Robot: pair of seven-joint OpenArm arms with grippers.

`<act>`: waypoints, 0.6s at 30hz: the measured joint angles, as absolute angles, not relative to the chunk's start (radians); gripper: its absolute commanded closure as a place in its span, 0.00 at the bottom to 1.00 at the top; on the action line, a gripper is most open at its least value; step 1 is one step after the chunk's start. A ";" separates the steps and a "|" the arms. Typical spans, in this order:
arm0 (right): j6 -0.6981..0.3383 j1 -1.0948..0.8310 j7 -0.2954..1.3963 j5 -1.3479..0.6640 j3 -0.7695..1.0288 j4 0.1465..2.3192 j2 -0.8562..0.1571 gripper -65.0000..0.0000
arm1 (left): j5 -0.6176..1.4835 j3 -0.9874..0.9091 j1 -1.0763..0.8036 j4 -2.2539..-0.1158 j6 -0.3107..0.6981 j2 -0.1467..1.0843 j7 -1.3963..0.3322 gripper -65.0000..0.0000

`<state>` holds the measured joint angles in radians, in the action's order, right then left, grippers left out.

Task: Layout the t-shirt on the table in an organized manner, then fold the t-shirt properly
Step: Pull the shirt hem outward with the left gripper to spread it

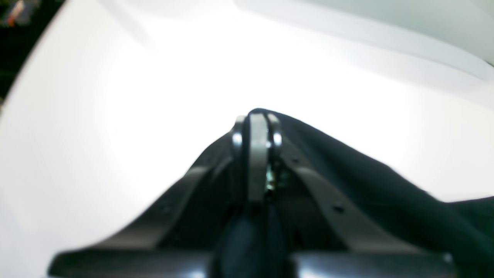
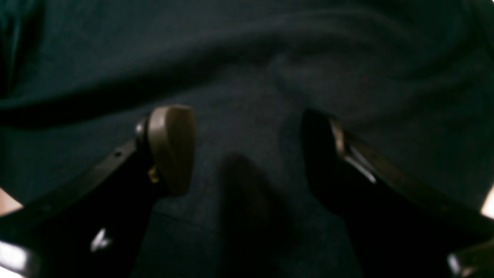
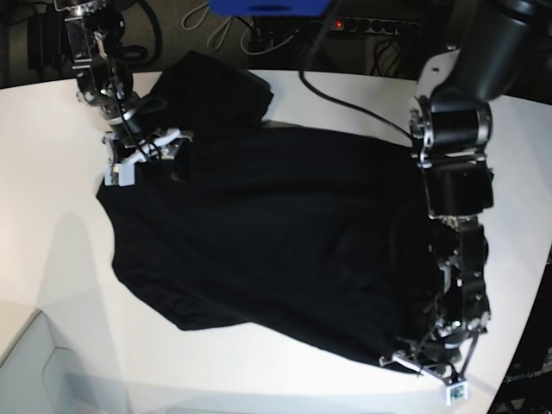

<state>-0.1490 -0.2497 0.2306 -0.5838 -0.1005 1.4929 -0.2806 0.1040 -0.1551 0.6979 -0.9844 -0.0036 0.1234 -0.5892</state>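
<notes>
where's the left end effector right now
In the base view the left end effector is at the lower right, shut on the near-right corner of the t-shirt, close to the table edge.

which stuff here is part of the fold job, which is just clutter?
Job:
- t-shirt, spread on the table
- left gripper, shut on a t-shirt edge
- right gripper, open over the cloth

Clutter:
- cables behind the table
- power strip at the back

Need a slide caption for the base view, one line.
Left gripper pinches black cloth t-shirt's corner; right gripper open above it.
</notes>
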 measured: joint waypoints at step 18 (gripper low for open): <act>-0.147 -0.279 0.255 -0.580 -0.093 1.539 -0.287 0.33 | 0.111 -0.007 0.598 -1.118 -0.009 0.186 -0.536 0.39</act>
<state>-0.1467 -0.2787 0.2550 -0.5804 -0.0929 1.5387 -0.2871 0.1112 -0.0071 0.5983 -1.1183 -0.0086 0.1856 -0.5362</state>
